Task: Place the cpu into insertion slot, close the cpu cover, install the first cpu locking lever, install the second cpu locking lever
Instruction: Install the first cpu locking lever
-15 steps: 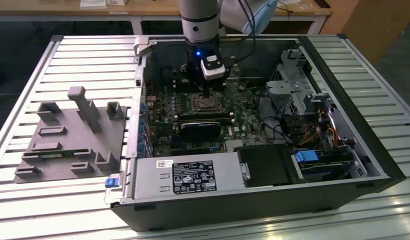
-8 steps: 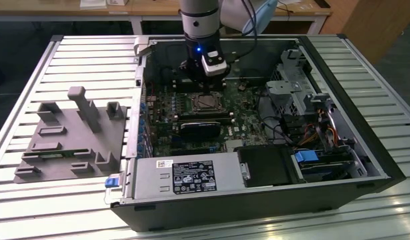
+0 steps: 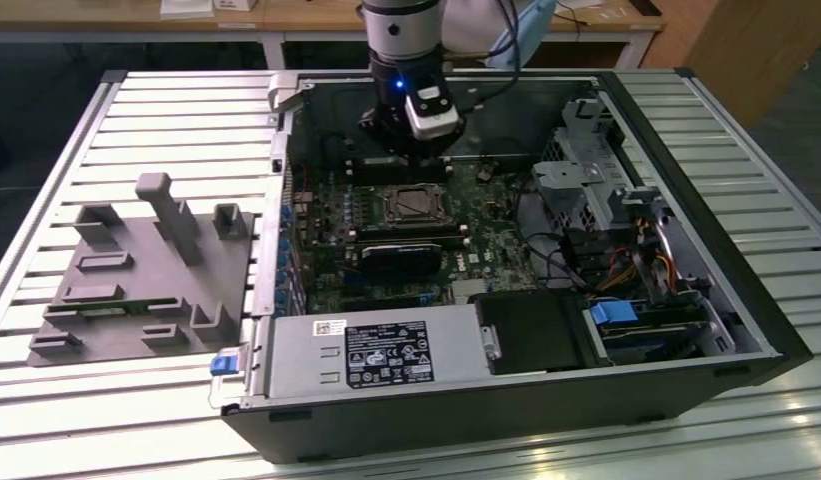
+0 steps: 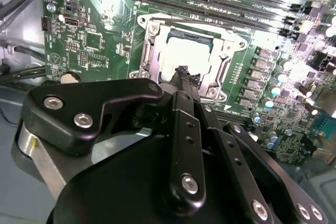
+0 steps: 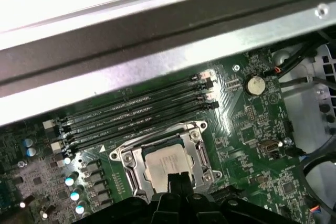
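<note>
1. Upper centre of the exterior view, inside the open computer case (image 3: 517, 425): cpu (image 3: 414, 204) lies flat in the insertion slot (image 3: 379, 206), metal top up, square, edges parallel to the memory slots (image 5: 136, 111).
2. cpu cover (image 4: 153, 56) lies down, framing the chip in both wrist views.
3. Jaws: pinched narrow, holding nothing, tips at the cpu's edge; contact cannot be told.

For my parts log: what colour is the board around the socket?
The board is green; the second wrist view shows it best.
</note>
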Motion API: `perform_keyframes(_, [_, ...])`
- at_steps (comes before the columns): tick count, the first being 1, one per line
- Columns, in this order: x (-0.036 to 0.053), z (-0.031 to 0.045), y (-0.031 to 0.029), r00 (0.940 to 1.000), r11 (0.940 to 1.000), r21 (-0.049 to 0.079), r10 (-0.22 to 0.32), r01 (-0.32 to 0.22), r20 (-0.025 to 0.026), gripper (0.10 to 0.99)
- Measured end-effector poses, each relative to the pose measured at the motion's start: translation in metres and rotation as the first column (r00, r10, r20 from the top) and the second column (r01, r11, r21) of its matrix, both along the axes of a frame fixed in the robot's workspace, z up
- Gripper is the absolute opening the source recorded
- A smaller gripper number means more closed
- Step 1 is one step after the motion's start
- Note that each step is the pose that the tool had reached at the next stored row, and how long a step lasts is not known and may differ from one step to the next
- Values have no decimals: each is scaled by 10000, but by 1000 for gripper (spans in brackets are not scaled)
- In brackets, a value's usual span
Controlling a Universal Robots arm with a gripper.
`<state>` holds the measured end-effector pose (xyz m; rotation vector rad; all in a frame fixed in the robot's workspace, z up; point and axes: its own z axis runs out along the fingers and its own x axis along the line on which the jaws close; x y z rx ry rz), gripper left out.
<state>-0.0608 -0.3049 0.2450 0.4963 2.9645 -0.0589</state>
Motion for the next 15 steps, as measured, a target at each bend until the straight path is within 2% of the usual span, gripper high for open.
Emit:
perform_keyframes(7, [12,7,-89,10000,10000,81,-1,1,-5,102])
perform_keyframes(9, [14,8,-106,10000,9999,167,0,0,-6,102])
perform_keyframes(12, [15,23,-114,10000,9993,373,3,-3,-5,102])
perform_keyframes(15, [15,38,-118,10000,9989,478,4,-4,-5,102])
